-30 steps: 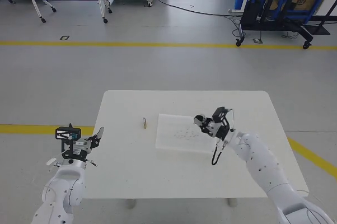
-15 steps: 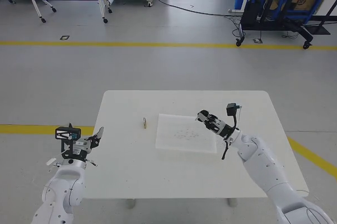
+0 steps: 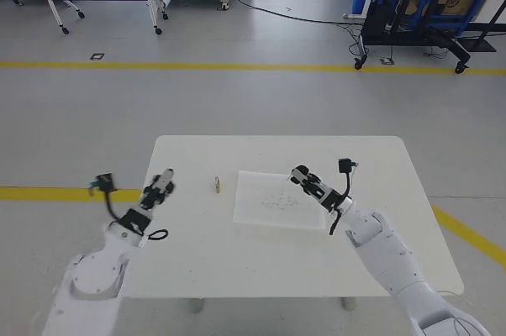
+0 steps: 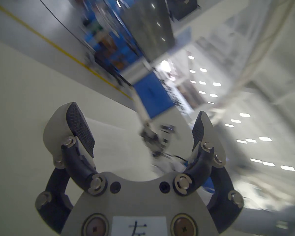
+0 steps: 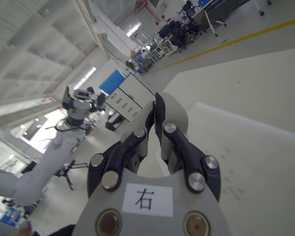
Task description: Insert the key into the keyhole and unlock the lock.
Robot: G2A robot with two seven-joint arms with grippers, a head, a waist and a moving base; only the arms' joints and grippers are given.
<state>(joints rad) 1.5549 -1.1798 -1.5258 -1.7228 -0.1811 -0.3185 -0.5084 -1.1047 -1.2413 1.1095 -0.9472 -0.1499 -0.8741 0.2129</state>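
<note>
Key or lock, honestly too small to tell, but the small brass piece (image 3: 218, 184) is lying on the white table (image 3: 194, 252), just off the robot's-left edge of the white sheet (image 3: 278, 210). Its long axis runs roughly away from the robot. It's between the two grippers, and the left gripper (image 3: 163, 180) is nearer, off to the piece's left and pointing across the tabletop with its pads (image 4: 80, 126) spread wide and nothing in them. The right gripper (image 3: 298, 175) hangs over the sheet's far edge, pads (image 5: 159, 114) pressed together; can't make out anything pinched there. My guess: left arm grabs first.
</note>
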